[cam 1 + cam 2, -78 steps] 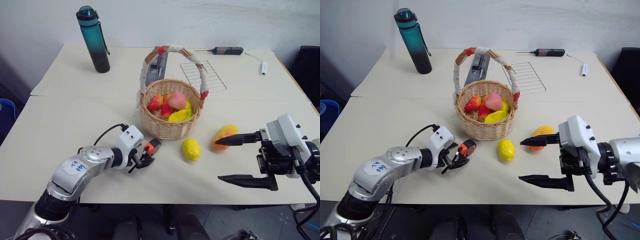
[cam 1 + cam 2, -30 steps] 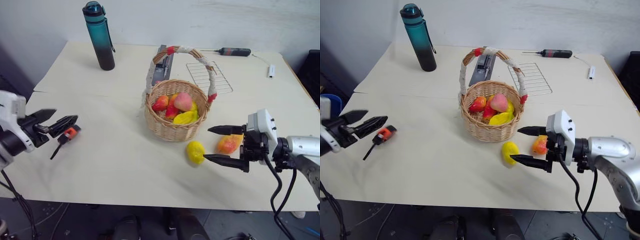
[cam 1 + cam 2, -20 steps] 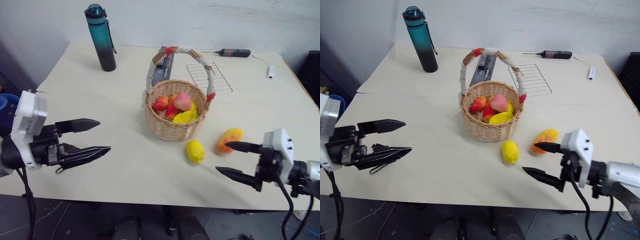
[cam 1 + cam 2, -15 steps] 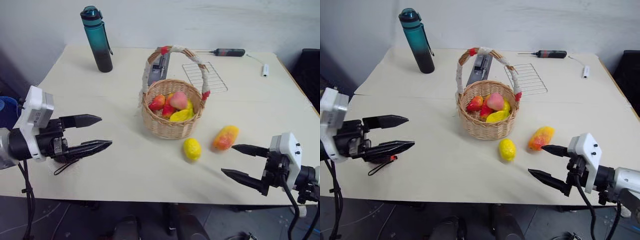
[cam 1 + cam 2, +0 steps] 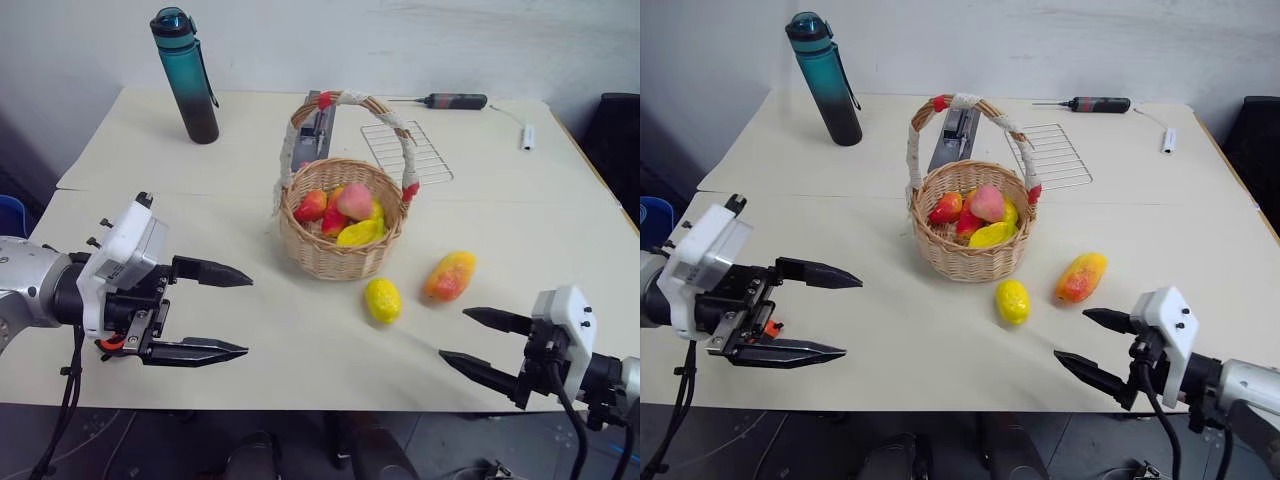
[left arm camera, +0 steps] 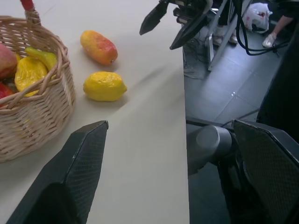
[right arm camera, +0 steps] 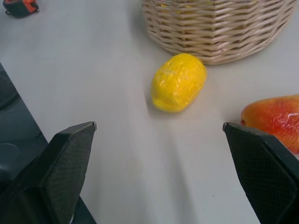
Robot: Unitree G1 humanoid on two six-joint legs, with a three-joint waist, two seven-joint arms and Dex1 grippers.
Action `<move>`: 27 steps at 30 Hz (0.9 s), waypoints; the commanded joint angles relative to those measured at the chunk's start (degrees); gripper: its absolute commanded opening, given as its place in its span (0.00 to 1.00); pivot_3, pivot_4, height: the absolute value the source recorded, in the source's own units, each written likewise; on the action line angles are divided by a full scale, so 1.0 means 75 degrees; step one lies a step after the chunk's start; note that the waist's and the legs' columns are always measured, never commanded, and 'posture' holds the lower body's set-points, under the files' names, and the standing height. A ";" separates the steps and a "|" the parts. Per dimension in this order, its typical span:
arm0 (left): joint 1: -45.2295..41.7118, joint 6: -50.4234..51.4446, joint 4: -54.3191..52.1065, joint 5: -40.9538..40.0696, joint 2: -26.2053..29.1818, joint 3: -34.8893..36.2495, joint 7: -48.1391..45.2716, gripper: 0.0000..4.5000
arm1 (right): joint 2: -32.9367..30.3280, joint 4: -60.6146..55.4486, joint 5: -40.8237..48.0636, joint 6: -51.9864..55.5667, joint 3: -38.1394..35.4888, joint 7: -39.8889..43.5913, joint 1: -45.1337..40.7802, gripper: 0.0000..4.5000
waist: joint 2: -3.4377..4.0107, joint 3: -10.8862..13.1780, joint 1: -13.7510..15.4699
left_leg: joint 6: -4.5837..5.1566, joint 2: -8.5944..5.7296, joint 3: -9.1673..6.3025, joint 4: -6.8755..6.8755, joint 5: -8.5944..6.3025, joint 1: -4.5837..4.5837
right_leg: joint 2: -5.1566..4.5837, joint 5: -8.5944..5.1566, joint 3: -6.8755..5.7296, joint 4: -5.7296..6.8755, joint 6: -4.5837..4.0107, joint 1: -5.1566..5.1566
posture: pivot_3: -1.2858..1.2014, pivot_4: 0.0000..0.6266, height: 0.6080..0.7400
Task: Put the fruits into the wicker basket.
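Head views: on the cream table [image 5: 200,215], round tan woven wicker basket [image 5: 340,250] with white-wrapped arched handle, holding red, pink and yellow toy fruits [image 5: 342,214]. Just in front of it, apart from its wall, small yellow lemon-shaped oval [image 5: 382,299]; beside that, orange-yellow mango with red blush [image 5: 449,275]. Left gripper [image 5: 235,315] at the near left edge, fingers spread wide, empty, hiding most of a small orange-and-black tape measure [image 5: 769,328]. Right gripper [image 5: 476,342] at the near right edge, likewise spread and empty. Farther back: tall teal water bottle [image 5: 186,77], wire rack [image 5: 407,150], black-handled screwdriver [image 5: 452,101].

Left wrist view: basket wall, lemon and mango lying on the table beyond wide-apart fingers.

Right wrist view: lemon near the basket base, mango at the edge, between parted fingers.
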 commanded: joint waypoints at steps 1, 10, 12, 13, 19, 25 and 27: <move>-0.0248 -0.0375 0.0023 0.0275 0.0080 -0.0342 -0.0216 0.99 | 0.0272 -0.0130 -0.0558 -0.0217 0.1134 -0.0510 -0.0511 1.00 | 0.0001 0.0000 -0.0002 | 0.0000 -0.0001 0.0000 0.0000 0.0000 0.0001 | 0.0000 0.0000 0.0001 0.0000 0.0000 0.0000 | 0.52 0.24 1.00; -0.0830 -0.0665 0.0194 0.0665 -0.0013 -0.1130 -0.0285 0.99 | 0.1549 0.1203 -0.2236 -0.0137 0.3644 -0.1923 -0.2710 1.00 | -0.0001 -0.0001 -0.0001 | 0.0011 -0.0008 0.0014 0.0005 0.0008 -0.0004 | 0.0000 -0.0002 0.0023 0.0000 -0.0031 -0.0013 | 0.52 0.24 1.00; -0.0864 -0.0673 0.0189 0.0681 -0.0016 -0.1151 -0.0279 0.99 | 0.1704 0.1439 -0.2373 -0.0040 0.3903 -0.2021 -0.3009 1.00 | -0.0001 -0.0001 0.0002 | 0.0011 -0.0007 0.0014 0.0004 0.0007 -0.0005 | 0.0000 0.0000 0.0022 0.0002 -0.0023 -0.0015 | 0.52 0.24 1.00; -0.0872 -0.0665 0.0179 0.0673 -0.0017 -0.1148 -0.0272 0.99 | 0.1741 0.1509 -0.2405 0.0030 0.3992 -0.2029 -0.3098 1.00 | 0.0000 -0.0001 0.0004 | 0.0010 -0.0006 0.0014 0.0003 0.0007 -0.0007 | 0.0000 0.0000 0.0020 0.0002 -0.0020 -0.0018 | 0.52 0.24 1.00; -0.0920 -0.0675 0.0182 0.0714 -0.0078 -0.1103 -0.0137 1.00 | 0.1748 0.1863 -0.2780 0.0199 0.4397 -0.1944 -0.3322 0.91 | -0.0003 -0.0002 0.0008 | 0.0004 -0.0001 0.0019 0.0002 0.0005 -0.0005 | 0.0001 -0.0002 0.0016 0.0010 -0.0007 -0.0021 | 0.52 0.24 1.00; -0.0925 -0.0717 0.0226 0.0776 -0.0179 -0.1106 -0.0011 1.00 | 0.1701 0.1824 -0.2722 -0.0076 0.4242 -0.1510 -0.3237 0.54 | -0.0001 -0.0001 0.0004 | 0.0003 -0.0002 0.0023 0.0005 0.0003 -0.0007 | 0.0001 -0.0004 0.0016 0.0019 -0.0004 -0.0027 | 0.52 0.24 1.00; -0.0939 -0.0742 0.0253 0.0813 -0.0231 -0.1107 0.0062 1.00 | 0.1565 0.1637 -0.2448 -0.0197 0.3955 -0.1124 -0.3109 0.54 | -0.0001 -0.0001 0.0016 | 0.0003 -0.0003 0.0023 0.0007 0.0003 -0.0007 | 0.0001 -0.0004 0.0016 0.0022 -0.0003 -0.0027 | 0.52 0.24 1.00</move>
